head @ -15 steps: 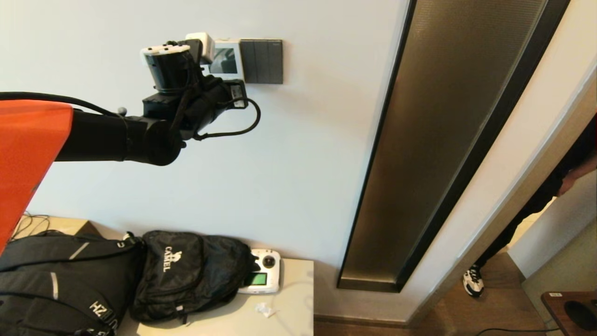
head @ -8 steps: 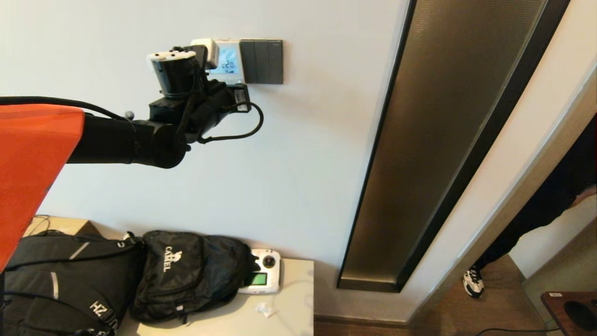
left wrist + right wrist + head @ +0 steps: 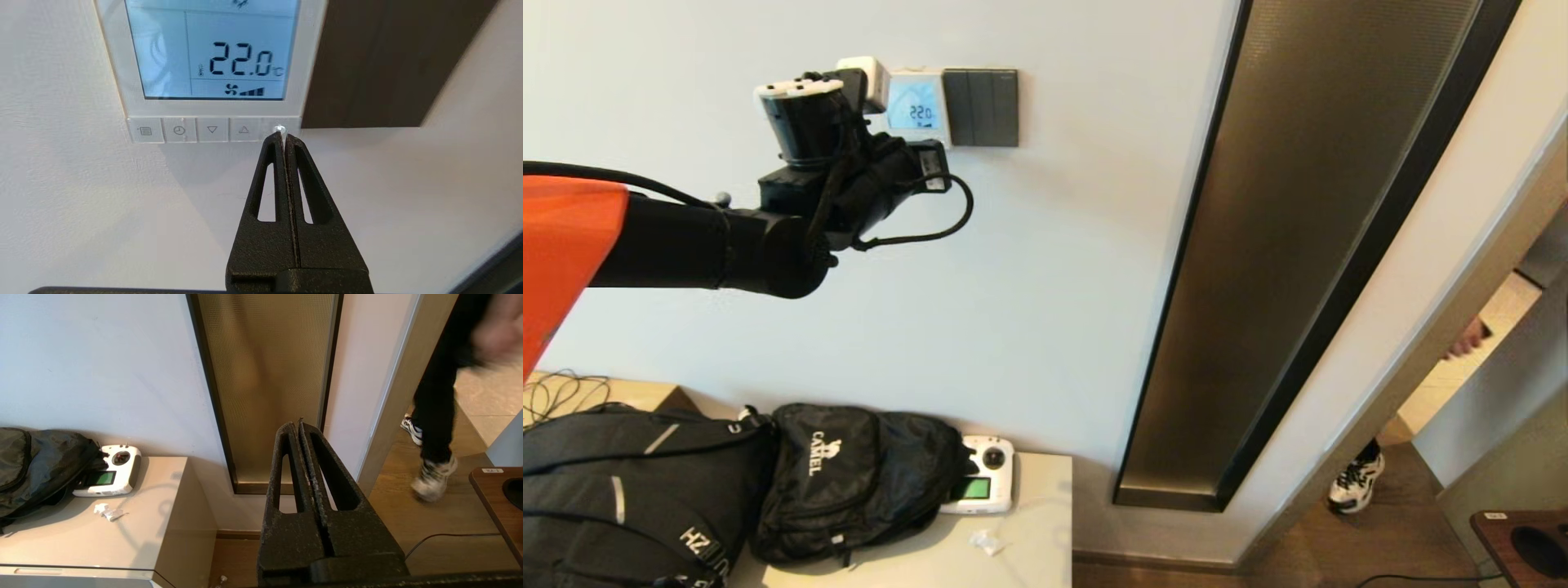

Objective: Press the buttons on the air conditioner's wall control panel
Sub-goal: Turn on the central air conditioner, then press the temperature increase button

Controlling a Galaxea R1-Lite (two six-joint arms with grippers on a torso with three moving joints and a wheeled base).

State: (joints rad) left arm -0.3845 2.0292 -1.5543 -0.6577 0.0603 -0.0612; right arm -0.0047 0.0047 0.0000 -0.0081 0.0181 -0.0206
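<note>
The air conditioner's wall control panel (image 3: 918, 104) is a small white square on the wall, its screen lit pale blue and showing 22.0. In the left wrist view the panel (image 3: 214, 49) fills the top, with the buttons (image 3: 212, 130) in a row along its bottom edge. My left gripper (image 3: 284, 136) is shut and empty. Its tips sit at the lower edge of the rightmost button (image 3: 279, 129), which shows a small bright dot. My right gripper (image 3: 298, 425) is shut, empty and parked low, out of the head view.
A dark grey three-rocker switch plate (image 3: 985, 106) adjoins the panel's right side. Below stands a cabinet (image 3: 1029, 539) with black backpacks (image 3: 849, 478) and a white remote (image 3: 980, 486). A dark glass strip (image 3: 1298, 245) runs down the wall. A person's leg (image 3: 437, 416) moves in the doorway.
The panel's screen went from unlit grey to lit blue. My left arm pushed right toward the panel, then drew back a little to the left. The person in the doorway moved.
</note>
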